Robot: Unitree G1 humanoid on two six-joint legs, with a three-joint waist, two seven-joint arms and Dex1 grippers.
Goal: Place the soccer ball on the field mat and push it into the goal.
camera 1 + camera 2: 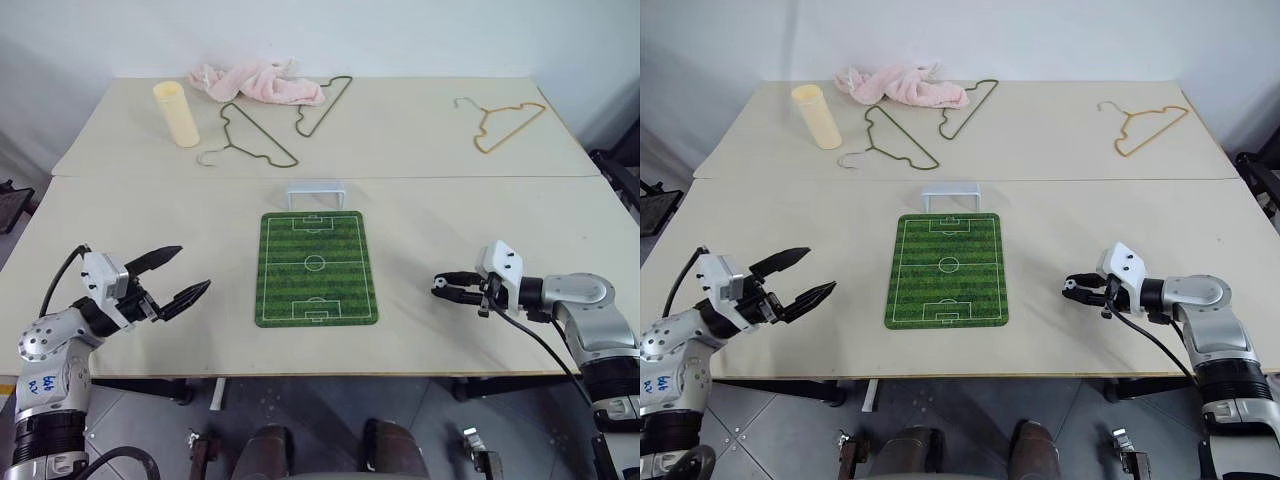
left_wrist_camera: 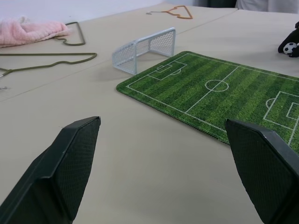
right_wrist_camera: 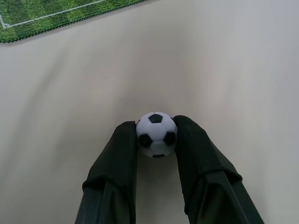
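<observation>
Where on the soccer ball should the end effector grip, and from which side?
Across its middle, from the table's right side, away from the field mat: the soccer ball is a small sphere, so opposite sides suit; the right end effector already pinches it so.

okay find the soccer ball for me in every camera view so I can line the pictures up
Left eye: soccer ball at the right gripper, right of the field mat.
Right eye: same spot.
Left wrist: far right edge.
Right wrist: centre, pinched between the fingers.
Shared landmark: the field mat.

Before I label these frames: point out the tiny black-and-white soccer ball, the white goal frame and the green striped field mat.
tiny black-and-white soccer ball (image 3: 157, 134), right wrist view, its front face.
white goal frame (image 1: 316, 194), left eye view, crossbar.
green striped field mat (image 1: 316, 264), left eye view, centre circle.
</observation>
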